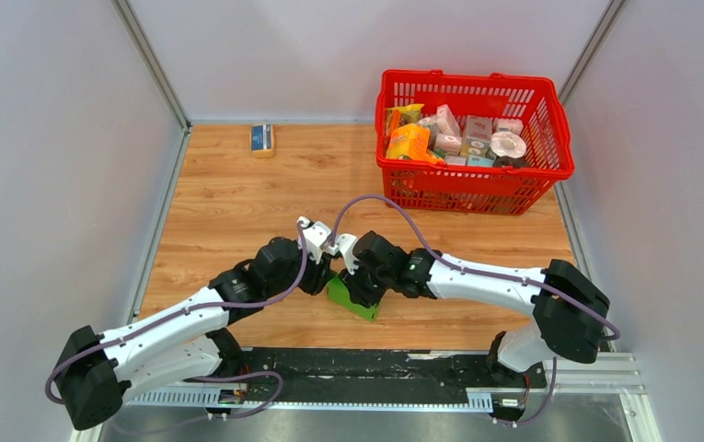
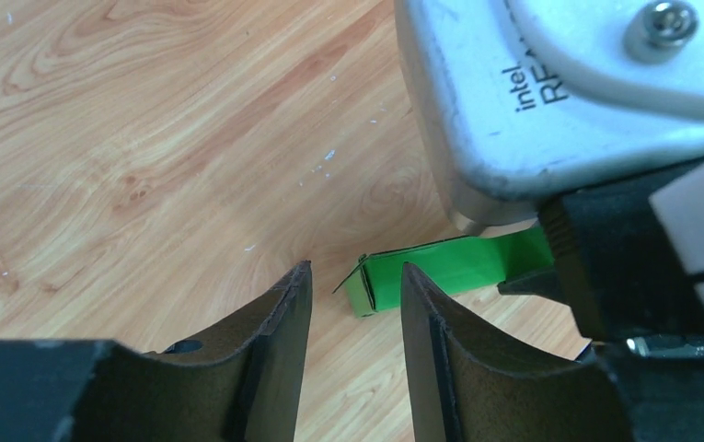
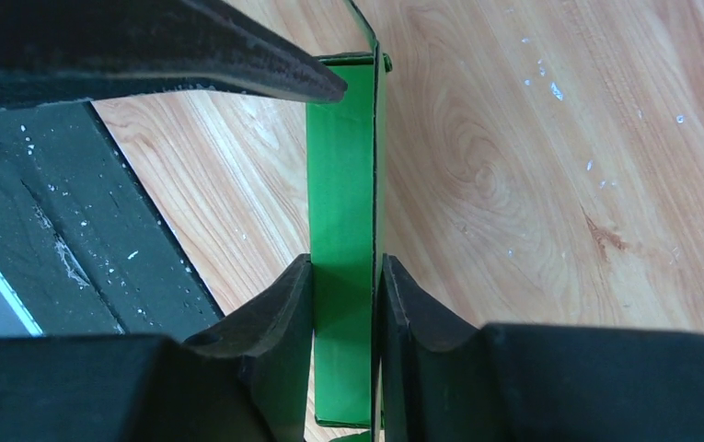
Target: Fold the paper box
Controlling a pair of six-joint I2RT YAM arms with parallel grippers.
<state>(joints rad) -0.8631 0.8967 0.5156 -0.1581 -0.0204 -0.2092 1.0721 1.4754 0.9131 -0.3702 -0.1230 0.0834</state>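
Fold setup on wooden table (image 1: 237, 184), both arms reaching in to its near middle.

Red basket (image 1: 472, 189) of packages parked at far right corner, well apart from the work, so out of the arms' way. Right gripper (image 3: 348, 262) with fingers clamped across one panel of paper box (image 1: 355, 302), holding it apparently on edge on the table near the front, likely as an anchor for creasing. Left gripper (image 2: 356, 269) with fingers apart and nothing between them, aimed at the box's free end flap just beyond the tips, probably lined up to pinch or press it. Small blue box (image 1: 261, 138) against far edge, uninvolved.
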